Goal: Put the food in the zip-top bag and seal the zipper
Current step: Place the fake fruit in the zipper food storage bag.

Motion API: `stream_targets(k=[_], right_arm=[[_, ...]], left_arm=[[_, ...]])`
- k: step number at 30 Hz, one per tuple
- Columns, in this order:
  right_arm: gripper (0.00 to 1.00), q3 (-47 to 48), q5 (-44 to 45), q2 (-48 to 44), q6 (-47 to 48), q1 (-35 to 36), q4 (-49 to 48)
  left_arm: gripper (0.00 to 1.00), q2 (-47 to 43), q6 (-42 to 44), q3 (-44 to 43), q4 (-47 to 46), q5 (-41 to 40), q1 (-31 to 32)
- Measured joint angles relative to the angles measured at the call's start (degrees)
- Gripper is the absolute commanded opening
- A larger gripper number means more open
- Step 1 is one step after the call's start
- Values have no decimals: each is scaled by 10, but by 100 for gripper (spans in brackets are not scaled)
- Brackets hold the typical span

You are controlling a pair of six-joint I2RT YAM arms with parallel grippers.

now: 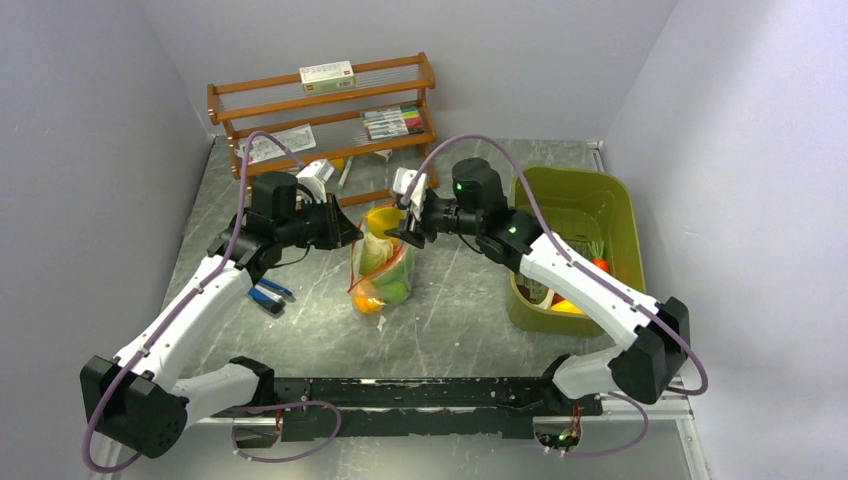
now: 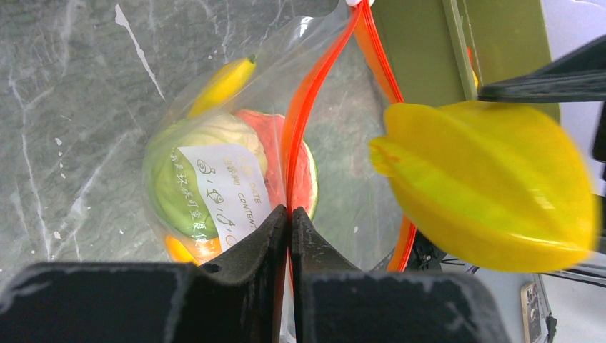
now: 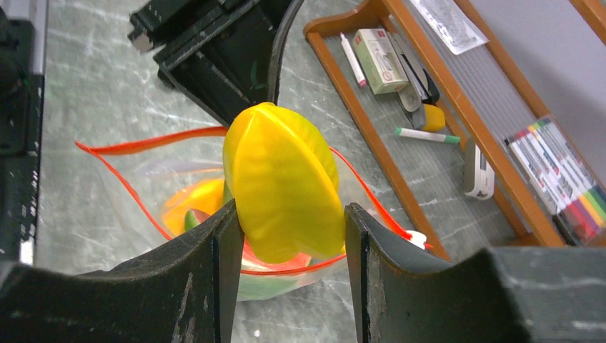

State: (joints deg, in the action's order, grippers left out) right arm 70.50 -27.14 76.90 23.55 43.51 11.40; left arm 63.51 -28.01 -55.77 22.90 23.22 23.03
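Zip-top bag (image 1: 382,268) is standing mouth-up on the grey table (image 1: 450,310), holding several food pieces (image 2: 163,179). Left gripper (image 2: 289,214) is pinching its red-orange zipper (image 2: 288,153), fingers pressed together. Right gripper (image 3: 291,211) is clamping 1 yellow toy fruit (image 3: 282,179) over the open mouth.

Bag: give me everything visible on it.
The bag is clear crinkly plastic with a red-orange zipper round its mouth and a white printed label. It rests upright on the table, mouth open. Inside lie a banana and a green piece, among others. The left pincer is shut on its rim; the right pincer holds a yellow fruit above the mouth.
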Motion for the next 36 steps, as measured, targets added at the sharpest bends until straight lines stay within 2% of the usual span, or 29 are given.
stream_targets(k=[6,11,22,29,36], right_arm=[[46,2,-24,31,95,0,8],[46,37,-27,71,178,1,54],[48,46,-5,84,322,8,127],[62,56,27,98,356,14,166],[62,58,24,98,335,14,159]], left_arm=[[7,0,-1,0,0,0,0],[7,0,-1,0,0,0,0],[7,0,-1,0,0,0,0],[7,0,-1,0,0,0,0],[7,0,-2,0,0,1,0]])
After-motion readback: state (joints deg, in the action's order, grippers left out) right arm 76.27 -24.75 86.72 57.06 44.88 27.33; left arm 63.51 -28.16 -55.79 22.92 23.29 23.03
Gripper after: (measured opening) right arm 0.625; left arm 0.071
